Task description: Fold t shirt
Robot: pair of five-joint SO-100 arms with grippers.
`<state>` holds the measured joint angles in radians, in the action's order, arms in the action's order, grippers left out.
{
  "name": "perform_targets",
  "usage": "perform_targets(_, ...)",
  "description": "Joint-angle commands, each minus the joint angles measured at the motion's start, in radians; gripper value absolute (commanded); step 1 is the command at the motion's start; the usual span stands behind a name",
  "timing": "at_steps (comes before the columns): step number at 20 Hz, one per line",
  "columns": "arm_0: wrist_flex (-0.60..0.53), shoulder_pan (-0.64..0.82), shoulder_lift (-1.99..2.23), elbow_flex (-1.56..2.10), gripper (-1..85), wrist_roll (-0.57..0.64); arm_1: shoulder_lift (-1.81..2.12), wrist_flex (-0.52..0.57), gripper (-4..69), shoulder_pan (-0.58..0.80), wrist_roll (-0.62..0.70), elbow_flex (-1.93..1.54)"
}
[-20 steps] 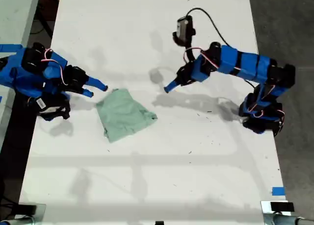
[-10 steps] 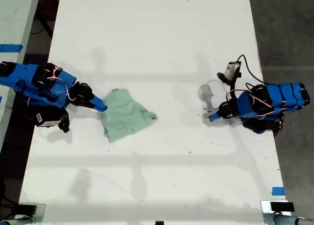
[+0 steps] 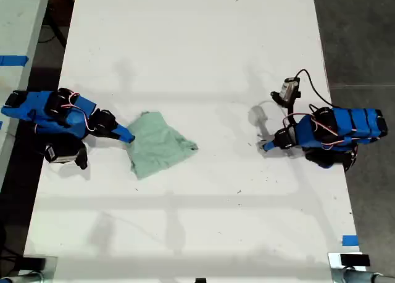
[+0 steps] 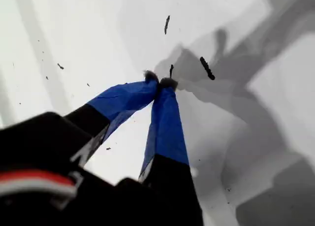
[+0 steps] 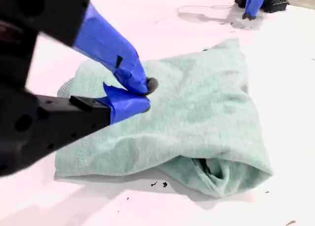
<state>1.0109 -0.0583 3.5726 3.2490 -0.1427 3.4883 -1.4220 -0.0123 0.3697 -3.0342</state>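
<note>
The t shirt (image 3: 157,144) lies crumpled in a rough, partly folded square on the white table, left of centre in the exterior view. It is pale mint green with no print. My second gripper (image 3: 128,137) rests at the shirt's edge nearest that view's left. In the second wrist view its blue fingertips meet just over the fabric (image 5: 197,117), and my second gripper (image 5: 145,94) is shut with no cloth visibly pinched. My first gripper (image 3: 266,147) is far from the shirt at the exterior view's right. It is shut (image 4: 160,81), its tips touching bare table.
The white table (image 3: 185,49) runs the length of the exterior view, with dark floor past its right edge. A blue tape mark (image 3: 349,240) sits near that view's lower right. Small black specks (image 4: 207,68) dot the surface by the first gripper.
The first arm pulled back from the table's middle toward the exterior view's right and lowered to the surface. The second gripper shut and moved onto the shirt's edge.
</note>
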Motion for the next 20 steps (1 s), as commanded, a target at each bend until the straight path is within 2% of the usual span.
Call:
perform_targets(1,0.005,-0.009,0.009,0.040,-0.2,0.008,0.011,0.028,2.5,0.006,0.015,-0.049)
perform_targets(4,0.005,-0.012,0.009,0.040,0.4,0.008,0.011,0.028,4.2,-0.006,0.015,-0.049)
perform_targets(5,0.005,-0.018,0.009,0.040,3.2,0.008,0.011,0.028,4.5,-0.009,0.038,-0.049)
perform_targets(7,0.005,-0.028,0.009,0.040,7.9,0.008,0.011,0.028,4.5,-0.009,0.227,-0.049)
perform_targets(11,0.005,-0.029,0.009,0.040,10.6,0.008,0.011,0.028,4.2,-0.035,0.275,-0.049)
perform_targets(14,0.005,-0.029,0.009,0.040,10.9,0.008,0.012,0.034,4.1,-0.031,0.437,-0.052)
perform_targets(20,0.005,-0.029,0.009,0.040,11.0,0.008,0.012,0.034,3.9,-0.031,0.437,-0.052)
